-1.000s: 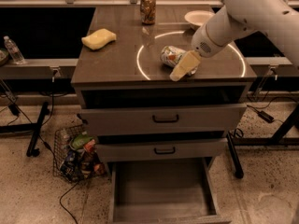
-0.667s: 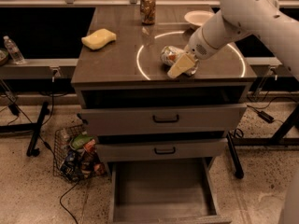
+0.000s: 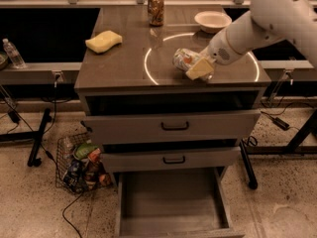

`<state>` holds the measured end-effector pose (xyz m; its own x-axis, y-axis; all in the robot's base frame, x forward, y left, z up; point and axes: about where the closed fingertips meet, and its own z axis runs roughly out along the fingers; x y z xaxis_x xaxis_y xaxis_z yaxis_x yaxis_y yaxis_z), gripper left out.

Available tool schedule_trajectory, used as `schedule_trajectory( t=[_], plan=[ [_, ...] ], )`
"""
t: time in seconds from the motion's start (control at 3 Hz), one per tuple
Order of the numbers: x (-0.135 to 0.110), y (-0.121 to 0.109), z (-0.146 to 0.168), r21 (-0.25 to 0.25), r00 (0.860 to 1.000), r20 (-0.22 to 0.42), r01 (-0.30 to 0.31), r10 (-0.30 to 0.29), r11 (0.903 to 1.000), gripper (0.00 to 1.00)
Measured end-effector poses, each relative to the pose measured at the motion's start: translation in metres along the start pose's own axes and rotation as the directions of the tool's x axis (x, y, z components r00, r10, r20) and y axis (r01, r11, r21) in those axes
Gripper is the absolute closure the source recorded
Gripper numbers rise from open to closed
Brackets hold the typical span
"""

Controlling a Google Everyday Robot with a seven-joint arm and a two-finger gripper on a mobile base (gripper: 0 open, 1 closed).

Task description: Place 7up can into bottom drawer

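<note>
One 7up can [image 3: 184, 58] is seen lying on its side near the front edge of the tabletop [image 3: 124, 71], a bit right of the middle. The gripper [image 3: 200, 69] is parked right up against the can's right end, but whether it's actually clamped on can't be told tbh. The bottom drawer [image 3: 173, 202] is pulled out. A sponge [image 3: 104, 41] is sat by the left edge, a brown can [image 3: 155, 9] at the back edge, and a bowl [image 3: 213, 20] toward the back right corner.

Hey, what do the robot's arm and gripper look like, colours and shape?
The arm is smooth, white and thick, built of rounded tube-like segments, with a grey round disc at the wrist. The gripper, at the 7up can, is a pale yellowish block. No cables show.
</note>
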<state>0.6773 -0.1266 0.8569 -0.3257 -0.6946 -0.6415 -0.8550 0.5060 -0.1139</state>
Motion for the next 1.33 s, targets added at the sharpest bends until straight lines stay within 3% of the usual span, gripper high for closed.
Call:
schedule_trajectory(
  t=[0.33,0.67,1.0,1.33],
  plan=[
    [0.011,0.016,-0.057,0.004,0.998,0.051,0.036,-0.036,0.9994,1.0],
    [0.027,0.031,-0.111,0.005,0.995,0.058,0.086,-0.087,0.9962,1.0],
    [0.055,0.063,-0.15,-0.031,0.992,0.041,0.121,-0.119,0.9922,1.0],
    [0.068,0.07,-0.16,-0.042,0.992,0.031,0.125,-0.124,0.9913,1.0]
  ],
)
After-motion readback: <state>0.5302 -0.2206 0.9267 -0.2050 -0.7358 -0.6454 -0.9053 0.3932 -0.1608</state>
